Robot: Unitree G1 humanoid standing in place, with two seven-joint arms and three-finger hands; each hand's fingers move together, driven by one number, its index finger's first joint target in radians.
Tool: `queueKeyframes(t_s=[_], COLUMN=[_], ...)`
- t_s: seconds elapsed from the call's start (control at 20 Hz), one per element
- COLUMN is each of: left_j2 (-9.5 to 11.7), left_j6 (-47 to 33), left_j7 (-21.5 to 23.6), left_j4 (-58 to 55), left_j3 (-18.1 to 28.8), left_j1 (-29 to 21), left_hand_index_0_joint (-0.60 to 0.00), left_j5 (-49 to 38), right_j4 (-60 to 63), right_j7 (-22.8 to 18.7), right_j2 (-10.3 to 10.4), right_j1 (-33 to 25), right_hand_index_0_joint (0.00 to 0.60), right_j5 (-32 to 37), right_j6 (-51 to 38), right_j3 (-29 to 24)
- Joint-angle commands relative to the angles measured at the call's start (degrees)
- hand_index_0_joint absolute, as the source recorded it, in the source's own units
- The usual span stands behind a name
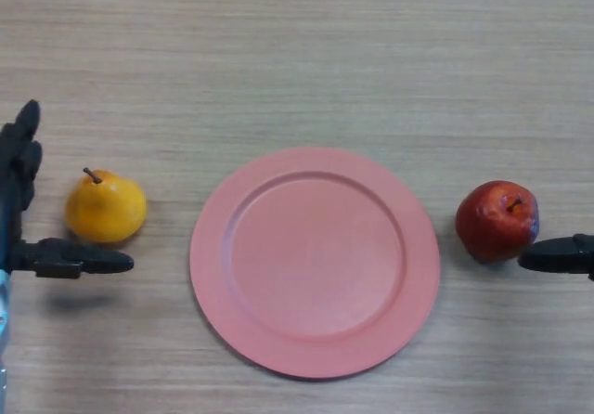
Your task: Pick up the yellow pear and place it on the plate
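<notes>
On table (297,52), left of plate (315,262): pear (105,209), yellow-orange, smooth, short brown stem pointing up-left, lying apart from the rim. Count: one pear, one pink plate, one red apple (497,220) right of plate. Left hand (20,200) spread wide around pear, fingers straight on its left, thumb stretched out just below it, nothing gripped. Right hand (560,253) at right edge by apple; only one digit shows, can't tell its state.

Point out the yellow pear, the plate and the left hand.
yellow pear (106,208), head view, middle of its body.
plate (316,262), head view, bare centre.
left hand (67,260), head view, on the thumb.
</notes>
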Motion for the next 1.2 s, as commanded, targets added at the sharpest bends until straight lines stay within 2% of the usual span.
queueKeyframes(t_s=[0.05, 0.15, 0.2, 0.25, 0.3, 0.35, 0.45, 0.5, 0.55, 0.8, 0.85, 0.95, 1.05, 1.2], left_j2=[2.6, 2.6, 2.5, 2.9, 3.7, 4.0, 4.0, 4.2, 4.6, 6.9, 6.6, 6.4, 5.0, -1.5], left_j6=[-12.7, -13.6, -14.7, -16.7, -19.6, -19.3, -18.1, -17.6, -16.7, -17.0, -18.5, -16.5, -14.3, -2.4], left_j7=[4.0, 5.1, 6.0, 9.3, 16.4, 20.3, 22.9, 22.7, 25.4, 30.5, 27.4, 26.1, 22.2, 6.6], left_j4=[3.1, 4.6, 6.4, 9.0, 13.8, 14.5, 15.4, 15.6, 15.1, 10.4, 7.5, 0.4, -9.1, -29.6], left_j3=[0.6, 0.3, 0.2, -0.8, -3.1, -4.5, -4.8, -4.2, -4.1, -2.7, -1.2, -0.4, 0.1, -1.0], left_j1=[-5.4, -6.1, -7.0, -8.1, -10.3, -10.3, -10.1, -10.0, -9.7, -8.1, -6.7, -4.1, -1.4, 5.6], left_hand_index_0_joint=[0.000, -0.199, -0.349, -0.452, -0.599, -0.600, -0.600, -0.600, -0.600, -0.600, -0.600, -0.600, -0.600, -0.600], left_j5=[3.1, 4.0, 4.5, 7.6, 15.3, 20.1, 23.4, 23.3, 24.6, 25.9, 22.2, 20.8, 18.2, 6.8], right_j4=[-3.5, -3.4, -3.4, -3.5, -3.2, -3.0, -2.8, -2.6, -2.6, -3.8, -3.8, -3.8, -4.0, -4.0], right_j7=[-0.9, -0.9, -0.8, -0.6, -0.6, -0.7, -0.6, -0.6, -0.4, -0.3, -0.4, -0.6, -0.4, -0.6], right_j2=[-2.0, -2.0, -2.0, -2.1, -2.2, -2.4, -2.6, -2.7, -2.8, -2.4, -2.4, -2.1, -2.2, -2.3], right_j1=[-0.8, -0.8, -0.8, -0.8, -1.1, -1.3, -1.4, -1.6, -1.4, -2.0, -2.1, -2.3, -2.4, -2.8], right_hand_index_0_joint=[0.000, 0.000, 0.000, 0.000, 0.000, 0.000, 0.000, 0.000, 0.000, 0.000, 0.000, 0.000, 0.000, 0.000], right_j5=[-0.5, -0.6, -0.7, -0.9, -1.2, -1.7, -2.4, -2.9, -3.8, -3.3, -3.8, -3.5, -3.1, -3.2], right_j6=[-6.3, -6.3, -6.3, -6.2, -6.3, -6.4, -6.4, -6.4, -6.7, -4.4, -4.8, -4.5, -3.9, -3.7], right_j3=[-4.2, -4.3, -4.5, -4.7, -5.0, -5.0, -4.7, -4.6, -4.3, -3.6, -3.5, -3.3, -3.1, -2.9])
